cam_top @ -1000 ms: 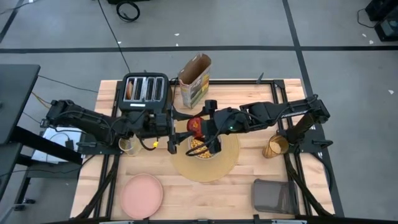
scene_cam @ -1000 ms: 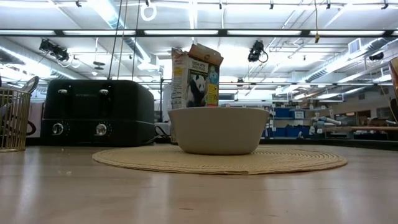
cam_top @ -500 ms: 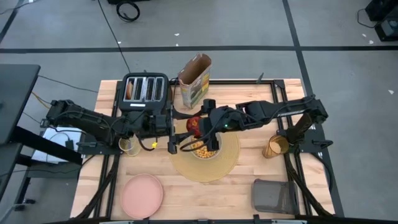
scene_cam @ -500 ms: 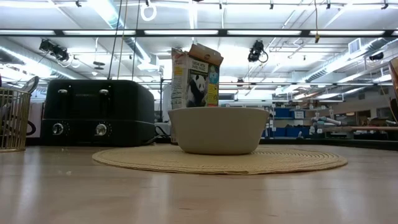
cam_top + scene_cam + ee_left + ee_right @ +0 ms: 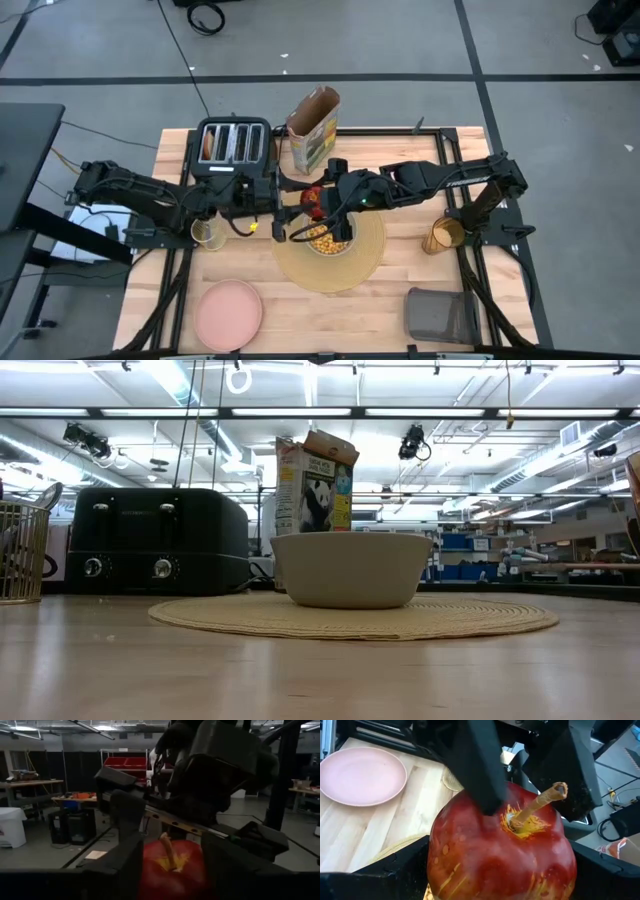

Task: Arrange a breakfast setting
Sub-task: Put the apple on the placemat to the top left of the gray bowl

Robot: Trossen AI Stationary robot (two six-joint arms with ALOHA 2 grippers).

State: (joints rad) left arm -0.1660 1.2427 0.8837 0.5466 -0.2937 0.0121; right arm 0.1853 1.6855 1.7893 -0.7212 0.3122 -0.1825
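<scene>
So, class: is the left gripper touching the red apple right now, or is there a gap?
There's still a gap. In the left wrist view the left gripper has its own dark fingers on both sides of the red apple's stem, not yet closed on it.

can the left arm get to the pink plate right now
Probably not yet. The left gripper is still closing at the stem of the apple, which the right gripper grips above the bowl. The plate lies bare on the left arm's side, so the way looks free once it backs away.
</scene>
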